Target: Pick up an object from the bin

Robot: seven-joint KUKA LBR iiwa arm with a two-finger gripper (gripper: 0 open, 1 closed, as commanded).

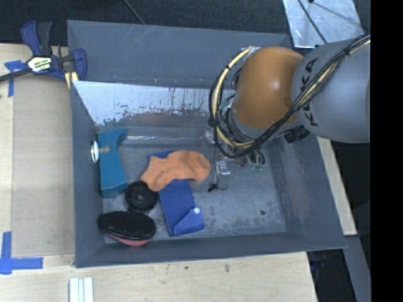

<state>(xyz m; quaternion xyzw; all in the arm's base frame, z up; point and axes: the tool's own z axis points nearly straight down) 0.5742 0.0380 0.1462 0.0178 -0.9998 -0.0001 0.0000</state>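
Observation:
My gripper (220,172) reaches down from under the arm's orange dome to the bin floor, just right of the middle. It stands right beside the right edge of a crumpled orange cloth (175,168), and I cannot see whether it touches the cloth. A dark blue wedge-shaped pouch (179,209) with a small white spot lies just in front of the cloth, to the lower left of the gripper. Nothing shows in the gripper's grasp.
At the bin's left side stands a teal block (113,163) with a white knob. A black round disc (141,197) and a black oval brush (126,226) with a pink underside lie in the front left corner. The arm covers the bin's upper right.

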